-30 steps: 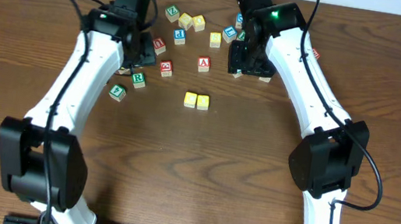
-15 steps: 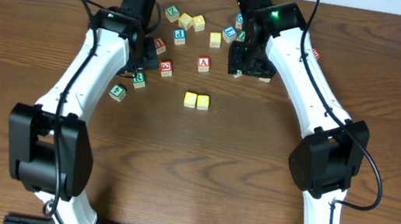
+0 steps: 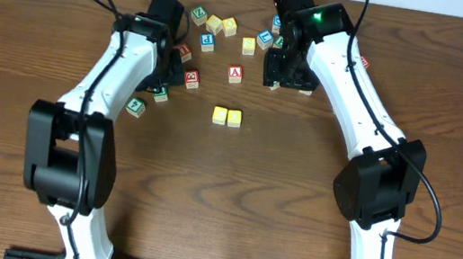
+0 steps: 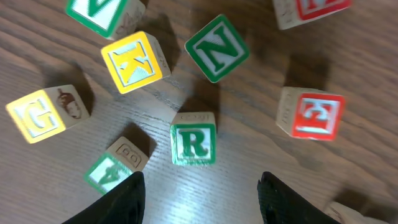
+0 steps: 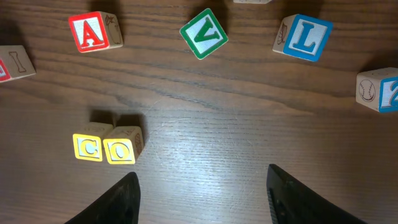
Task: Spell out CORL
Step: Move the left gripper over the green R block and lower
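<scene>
Yellow C and O blocks sit side by side mid-table; the right wrist view shows them as C and O. The green R block lies flat just ahead of my open, empty left gripper. In the overhead view the R block is just in front of the left gripper. The blue L block lies beyond my open, empty right gripper. In the overhead view the right gripper hovers right of the red A block, and that arm mostly hides the L.
Around the R lie a green N, yellow K, yellow G, a green block and a red block. A green V and red A lie near the right gripper. More blocks are scattered at the back.
The left arm has swung rightward and its gripper has shifted slightly toward the R block. The right arm and the blocks have not moved.
</scene>
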You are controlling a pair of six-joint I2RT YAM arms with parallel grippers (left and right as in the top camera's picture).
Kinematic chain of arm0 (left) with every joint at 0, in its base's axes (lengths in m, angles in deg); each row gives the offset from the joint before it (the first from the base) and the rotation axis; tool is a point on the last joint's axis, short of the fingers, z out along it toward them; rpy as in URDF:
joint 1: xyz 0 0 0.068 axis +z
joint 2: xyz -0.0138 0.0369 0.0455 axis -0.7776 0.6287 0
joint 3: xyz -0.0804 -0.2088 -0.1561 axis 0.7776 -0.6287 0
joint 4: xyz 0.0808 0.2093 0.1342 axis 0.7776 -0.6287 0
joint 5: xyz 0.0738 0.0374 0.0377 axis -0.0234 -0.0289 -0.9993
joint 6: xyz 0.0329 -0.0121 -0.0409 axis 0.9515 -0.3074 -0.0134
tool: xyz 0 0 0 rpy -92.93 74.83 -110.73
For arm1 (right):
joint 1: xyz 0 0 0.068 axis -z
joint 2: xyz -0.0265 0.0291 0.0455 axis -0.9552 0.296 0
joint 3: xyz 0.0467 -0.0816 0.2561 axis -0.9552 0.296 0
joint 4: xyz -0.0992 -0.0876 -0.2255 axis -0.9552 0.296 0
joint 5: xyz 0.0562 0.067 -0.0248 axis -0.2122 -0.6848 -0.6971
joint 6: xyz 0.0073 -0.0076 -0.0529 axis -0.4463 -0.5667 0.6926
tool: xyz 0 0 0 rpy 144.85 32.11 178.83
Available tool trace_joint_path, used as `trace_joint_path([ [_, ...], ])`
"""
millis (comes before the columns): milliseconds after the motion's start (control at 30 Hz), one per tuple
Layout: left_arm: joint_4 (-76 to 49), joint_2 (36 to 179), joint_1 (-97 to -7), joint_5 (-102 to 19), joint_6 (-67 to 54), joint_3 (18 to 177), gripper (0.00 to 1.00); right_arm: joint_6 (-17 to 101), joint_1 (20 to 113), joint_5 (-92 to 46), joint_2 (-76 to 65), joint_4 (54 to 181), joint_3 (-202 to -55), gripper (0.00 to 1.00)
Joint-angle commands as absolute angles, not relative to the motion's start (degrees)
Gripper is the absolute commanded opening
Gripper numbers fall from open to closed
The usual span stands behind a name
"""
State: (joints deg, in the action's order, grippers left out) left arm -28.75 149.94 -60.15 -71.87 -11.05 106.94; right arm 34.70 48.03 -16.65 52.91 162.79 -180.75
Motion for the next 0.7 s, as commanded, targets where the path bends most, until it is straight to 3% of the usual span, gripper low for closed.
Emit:
trace_joint_path([
  [0,-28.3,152.5,-60.0,-72.8,-11.1,107.6,0.58,35.4,48.3,-16.2,51.1,162.8,-181.9,0.6],
  [533,-25.0,156.9,-59.9,-74.8,-9.4,107.1,0.57,35.9,48.3,-16.2,51.1,163.0,-181.9,0.61],
  [667,-25.0,156.9,-59.7,-75.7,-9.5,107.0,0.52,35.9,48.3,-16.2,51.1,163.0,-181.9,0.61],
])
